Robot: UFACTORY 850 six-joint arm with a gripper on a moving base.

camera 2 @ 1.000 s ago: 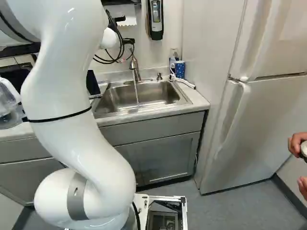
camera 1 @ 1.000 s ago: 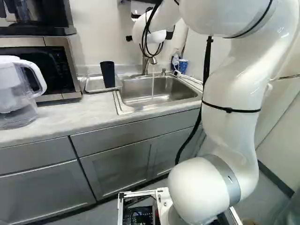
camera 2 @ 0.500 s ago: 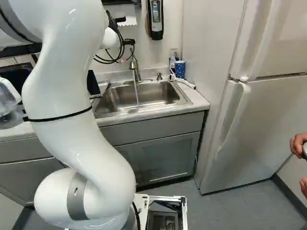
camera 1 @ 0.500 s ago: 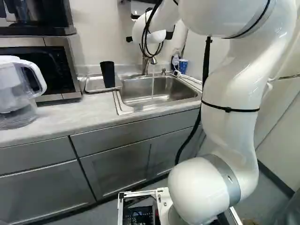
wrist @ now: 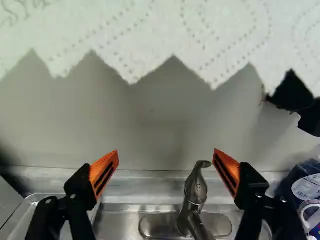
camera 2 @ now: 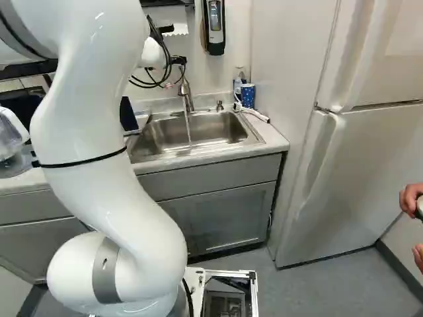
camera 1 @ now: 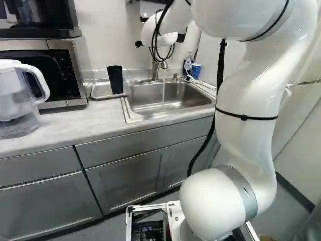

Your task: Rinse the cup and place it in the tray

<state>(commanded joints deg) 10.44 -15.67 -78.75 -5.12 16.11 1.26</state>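
Note:
My gripper (camera 1: 138, 43) shows only in part in the left base view, behind the white wrist above the sink. In the wrist view the gripper (wrist: 166, 157) is open, its orange pads wide apart with nothing held. Ahead, between the fingers and nearer one pad, is the faucet (wrist: 195, 192). A dark cup (camera 1: 115, 79), wider at its top, stands upright in the metal tray (camera 1: 100, 95) left of the sink. Water (camera 2: 189, 127) runs from the faucet into the sink (camera 2: 215, 140). A blue dotted cup (camera 2: 248, 96) stands behind the sink's right corner.
Paper towel (wrist: 135, 35) hangs across the area ahead of the gripper. A bottle (wrist: 305, 186) is beside one finger. On the counter (camera 1: 75, 118) stand a clear pitcher (camera 1: 17, 100) and a microwave (camera 1: 55, 70). A fridge (camera 2: 370, 165) stands right of the sink.
The arm has shifted only very slightly, and the base has stayed still. The cup and tray are where they were, with the water still running.

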